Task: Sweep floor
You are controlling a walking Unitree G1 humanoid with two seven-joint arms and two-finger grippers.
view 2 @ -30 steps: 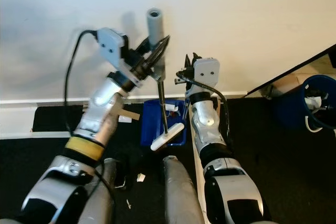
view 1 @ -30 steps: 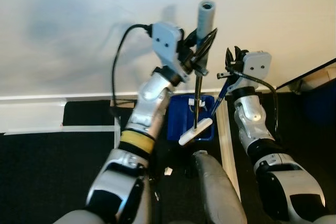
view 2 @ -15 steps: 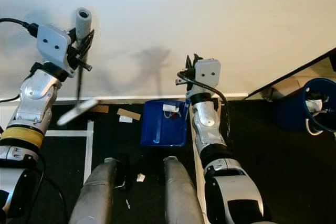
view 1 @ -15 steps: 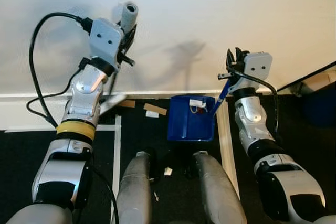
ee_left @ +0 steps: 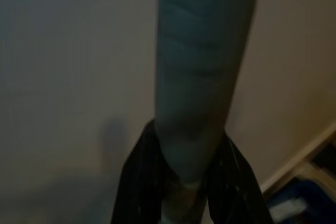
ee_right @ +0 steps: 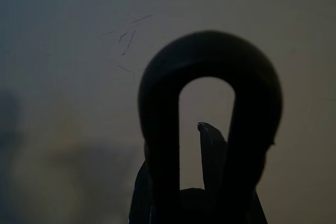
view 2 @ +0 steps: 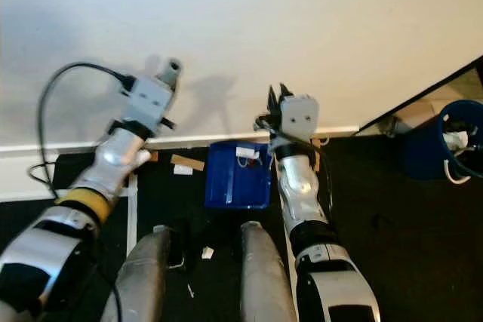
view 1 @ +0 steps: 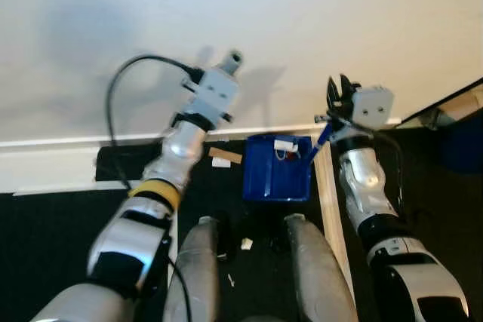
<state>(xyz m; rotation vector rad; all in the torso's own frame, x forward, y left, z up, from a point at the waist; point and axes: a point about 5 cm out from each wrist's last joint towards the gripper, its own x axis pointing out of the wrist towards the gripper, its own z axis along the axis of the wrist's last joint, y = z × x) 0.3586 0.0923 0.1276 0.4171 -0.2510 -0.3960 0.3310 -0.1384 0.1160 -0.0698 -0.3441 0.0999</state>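
My left gripper (ee_left: 184, 182) clamped on broom handle (ee_left: 202, 72), my right gripper (ee_right: 205, 182) clamped on dustpan handle (ee_right: 210, 108), blue dustpan (view 1: 275, 179) on dark floor (view 1: 68, 224), by wall (view 1: 241, 20).

We saw a glossy blue plastic dustpan (view 1: 275, 177), a matt grey broom handle (ee_left: 202, 82), a dark matt floor (view 1: 60, 224) and shiny silver arms (view 1: 362, 186).

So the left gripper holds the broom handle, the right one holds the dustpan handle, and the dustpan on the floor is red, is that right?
Not quite: the dustpan is blue, not red, as the left eye view shows. The rest holds: the left gripper holds the broom handle, and the right gripper holds the dustpan handle.
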